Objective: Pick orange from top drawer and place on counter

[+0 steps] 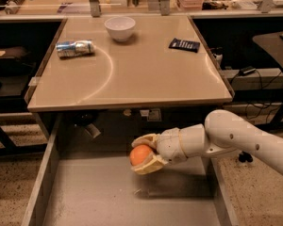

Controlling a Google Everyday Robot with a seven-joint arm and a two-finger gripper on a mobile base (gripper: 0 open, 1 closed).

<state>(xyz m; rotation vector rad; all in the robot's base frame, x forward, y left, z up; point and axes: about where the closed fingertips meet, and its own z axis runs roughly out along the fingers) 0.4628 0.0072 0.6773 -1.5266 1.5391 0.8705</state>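
Note:
The orange (139, 154) sits between the two cream fingers of my gripper (142, 154), which is shut on it. One finger (144, 140) lies above the fruit and the other below. The gripper holds the orange a little above the floor of the open top drawer (113, 197), near its back. My white arm (236, 140) reaches in from the right. The beige counter (132, 69) lies just above and behind the gripper, with a faint curved white line on it.
On the counter stand a white bowl (120, 28) at the back, a crushed silver can (74, 48) on its side at the left and a dark flat packet (184, 44) at the right. The drawer's grey side walls (42, 178) flank the gripper. Cables hang at the right.

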